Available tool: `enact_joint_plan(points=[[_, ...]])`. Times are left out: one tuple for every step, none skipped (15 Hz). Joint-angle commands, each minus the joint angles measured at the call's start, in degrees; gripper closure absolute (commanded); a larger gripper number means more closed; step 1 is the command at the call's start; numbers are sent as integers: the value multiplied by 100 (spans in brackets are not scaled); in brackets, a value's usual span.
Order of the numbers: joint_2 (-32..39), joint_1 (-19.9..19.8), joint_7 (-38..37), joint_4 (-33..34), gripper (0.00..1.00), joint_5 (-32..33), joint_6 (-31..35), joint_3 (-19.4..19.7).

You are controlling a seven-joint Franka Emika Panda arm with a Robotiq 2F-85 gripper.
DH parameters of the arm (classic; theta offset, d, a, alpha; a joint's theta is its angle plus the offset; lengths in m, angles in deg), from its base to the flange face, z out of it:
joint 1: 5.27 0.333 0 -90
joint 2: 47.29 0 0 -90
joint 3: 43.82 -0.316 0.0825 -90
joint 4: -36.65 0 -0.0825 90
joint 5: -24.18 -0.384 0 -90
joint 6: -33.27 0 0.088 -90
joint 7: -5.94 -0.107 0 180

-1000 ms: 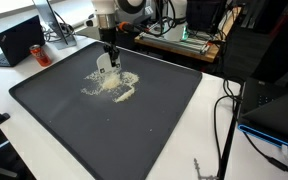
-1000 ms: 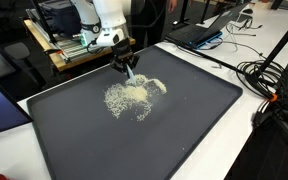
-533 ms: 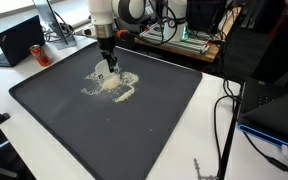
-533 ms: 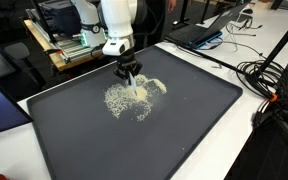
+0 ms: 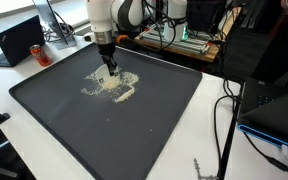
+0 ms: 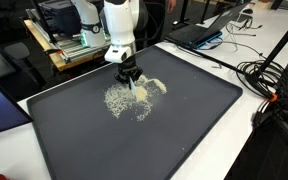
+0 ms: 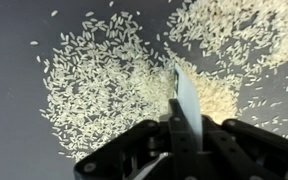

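Observation:
A pile of pale rice grains (image 5: pixel 108 87) (image 6: pixel 132 97) lies spread on a large dark tray (image 5: pixel 164 125) (image 6: pixel 199 110). My gripper (image 5: pixel 107 68) (image 6: pixel 127 74) stands over the pile, pointing down. It is shut on a thin flat white blade (image 7: pixel 187 97), like a card or scraper. In the wrist view the blade sticks out from the gripper (image 7: pixel 185 132) and its edge rests among the rice grains (image 7: pixel 104 85). Grains lie thick on both sides of the blade.
A laptop (image 5: pixel 19 40) sits beyond the tray's far left corner. Cables (image 6: pixel 269 80) and equipment lie on the white table (image 5: pixel 209 160) beside the tray. A cluttered bench (image 6: pixel 69 45) stands behind the arm.
The arm has shifted slightly over the rice, with the wrist turning a little. The blade stays gripped and the pile looks much the same.

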Motion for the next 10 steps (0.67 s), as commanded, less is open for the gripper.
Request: enact_joint_plan(points=[[158,2,-295,230,99,321,-258,98],[183,0,-328,262,99,353,-291,121],[214,-27,-323,309,99,364,-360,127],[246,-48,-330,353,99,372,-428,138],[271,-82,-314,395,99,352,-488,132],[307,-116,-306,443,99,334,-540,139],[339,-149,-298,489,99,321,-593,141],[374,-186,-291,537,99,305,-659,146],[394,-216,-291,576,99,298,-711,152],[414,-257,-277,609,99,283,-747,147]])
